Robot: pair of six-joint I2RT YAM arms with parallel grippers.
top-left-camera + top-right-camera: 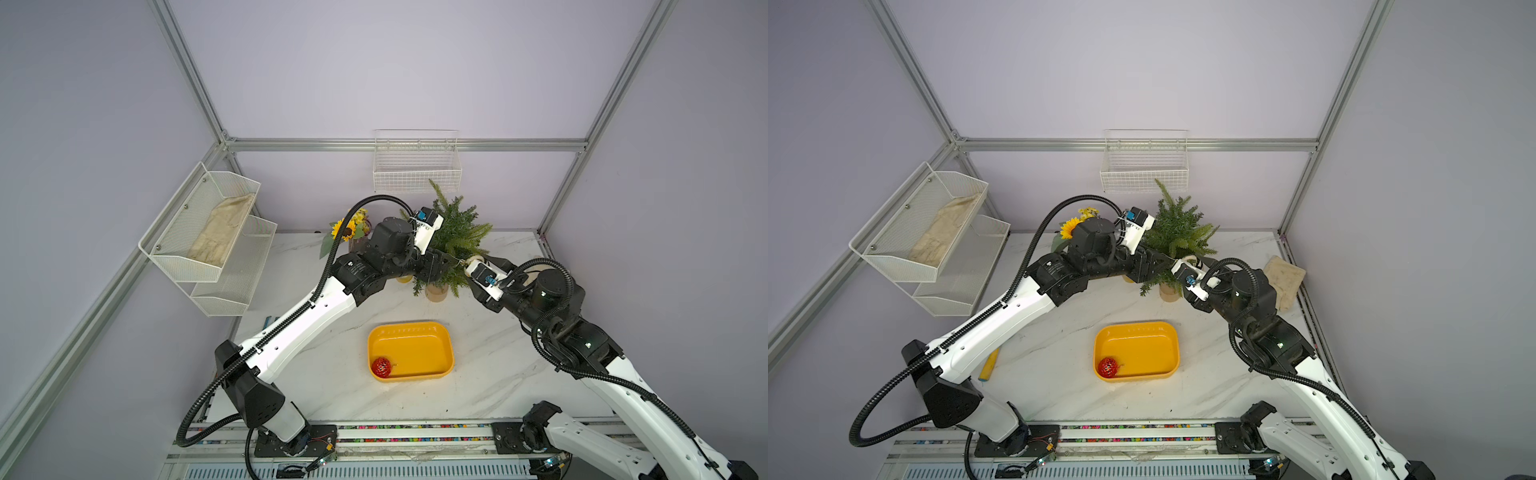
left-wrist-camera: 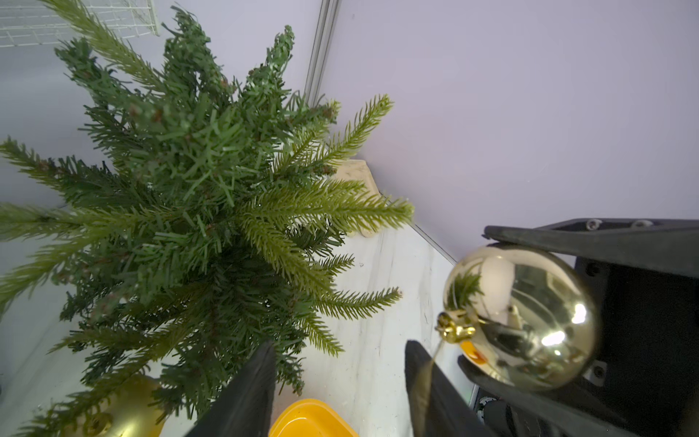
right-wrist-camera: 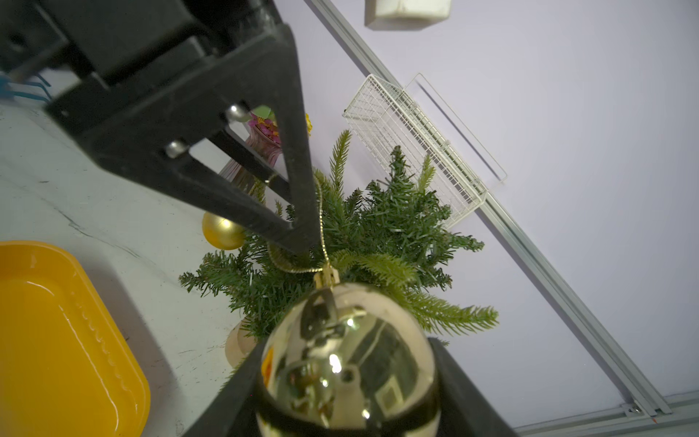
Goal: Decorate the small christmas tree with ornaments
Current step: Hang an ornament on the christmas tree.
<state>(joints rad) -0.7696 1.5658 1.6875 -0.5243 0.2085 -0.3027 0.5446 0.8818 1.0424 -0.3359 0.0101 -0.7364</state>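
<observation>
Ornaments, one of three hung: matte gold bauble (image 3: 223, 231) on the small christmas tree (image 1: 455, 237), upper centre. Right gripper (image 3: 346, 355) clamps the mirrored gold bauble (image 2: 522, 318) just beside that tree. Left gripper (image 2: 339, 343), half open, sits at its loop (image 3: 295, 269). Red glitter bauble (image 1: 381, 367) lies in the yellow tray (image 1: 440, 332), lower centre, not yet hung.

This is a robotics lab test cell: an aluminium frame (image 1: 407, 144) holds plain lilac panels (image 1: 374, 62) around a marble-look worktop (image 1: 478, 374). A left arm (image 1: 299, 328) and a right arm (image 1: 640, 411) are bolted to a rail (image 1: 415, 436) along its front edge. White wire baskets (image 1: 417, 174) hang on the panels.
</observation>
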